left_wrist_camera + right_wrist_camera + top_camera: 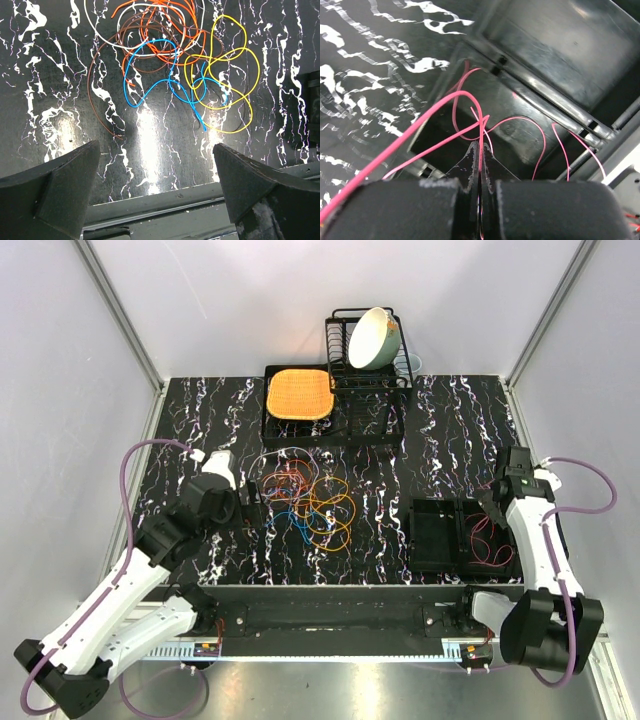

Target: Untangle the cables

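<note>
The cables (pixel 305 502) lie tangled mid-table: orange (pixel 165 30), blue (pixel 134 80), yellow (pixel 247 52), brown (pixel 92 95) and white (pixel 97 30) loops. My left gripper (pixel 250 508) hovers just left of the pile. It stands open (pixel 155 165) with bare tabletop between its fingers (pixel 60 185). My right gripper (pixel 490 505) is over the black tray (pixel 432 535) at the right. It is shut (pixel 480 147) on a red cable (pixel 470 117), which loops down into the tray (pixel 545 65) and also runs off to the lower left.
A black dish rack (pixel 385 375) holding a pale bowl (pixel 372 337) stands at the back. Beside it, an orange mat (pixel 298 393) rests on a black tray. A metal rail (pixel 330 620) runs along the table's near edge.
</note>
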